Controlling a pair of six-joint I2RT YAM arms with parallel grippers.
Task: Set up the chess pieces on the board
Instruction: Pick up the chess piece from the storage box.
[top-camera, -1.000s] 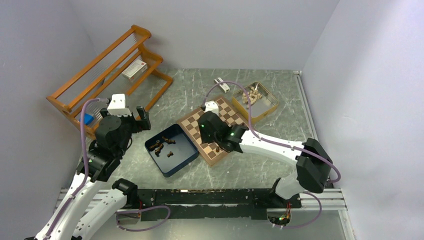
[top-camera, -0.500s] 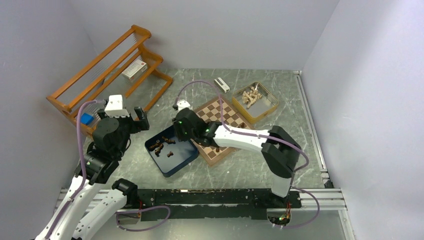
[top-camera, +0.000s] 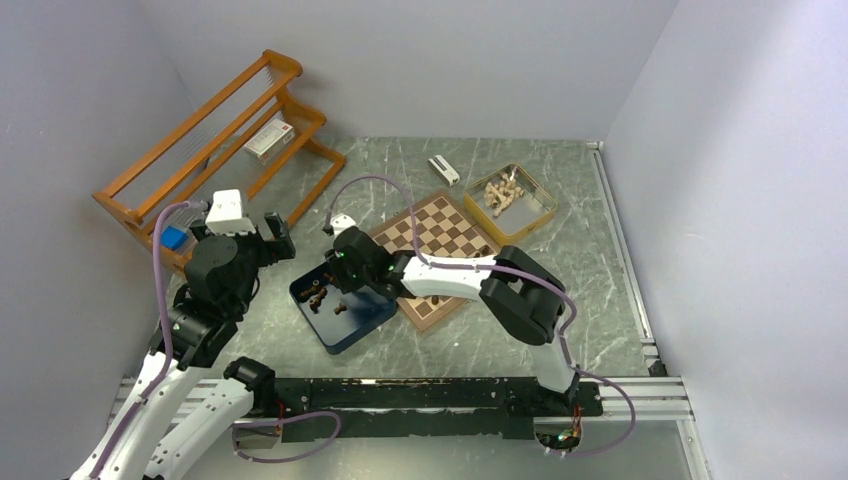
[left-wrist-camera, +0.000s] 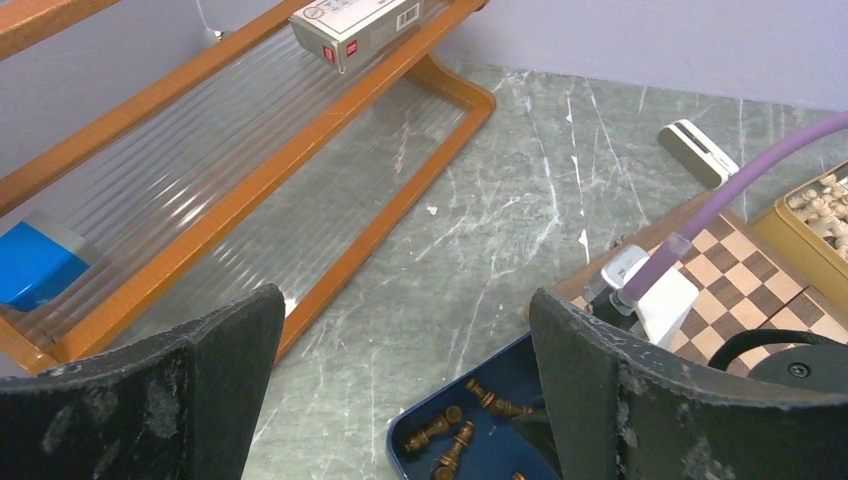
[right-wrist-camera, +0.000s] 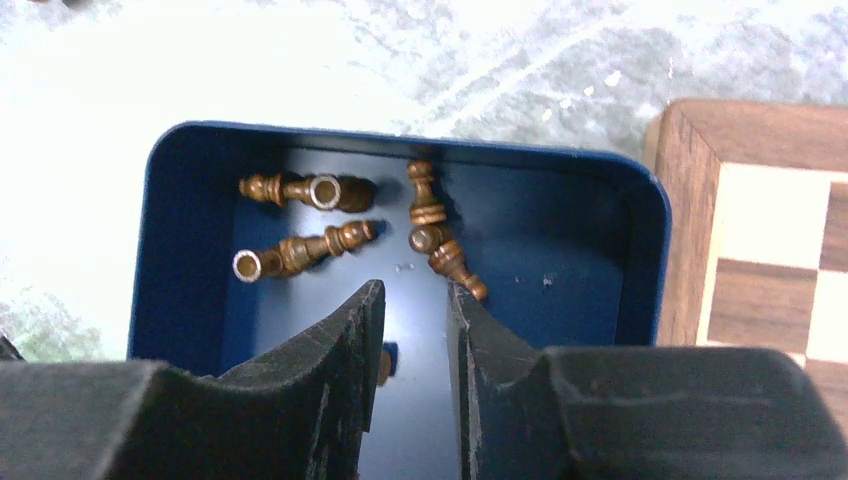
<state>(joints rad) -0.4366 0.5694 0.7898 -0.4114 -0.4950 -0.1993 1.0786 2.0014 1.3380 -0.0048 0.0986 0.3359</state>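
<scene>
While the right pincer (right-wrist-camera: 412, 292) hangs low inside the dark blue box (right-wrist-camera: 165, 200), its fingers (right-wrist-camera: 350, 330) stand only slightly parted, with blue floor showing in the gap and one brown bit at the inner edge of one finger; whether it touches is unclear. Dark brown chess pieces (right-wrist-camera: 300, 250) lie on their sides in the box, just beside the chessboard (top-camera: 440, 235) on the desk (top-camera: 560, 270). Left pincer (left-wrist-camera: 405, 300) is spread wide and holds nothing, above the desk near the orange rack (top-camera: 215, 140); pale pieces sit in a gold tin (top-camera: 540, 215) past the board.
</scene>
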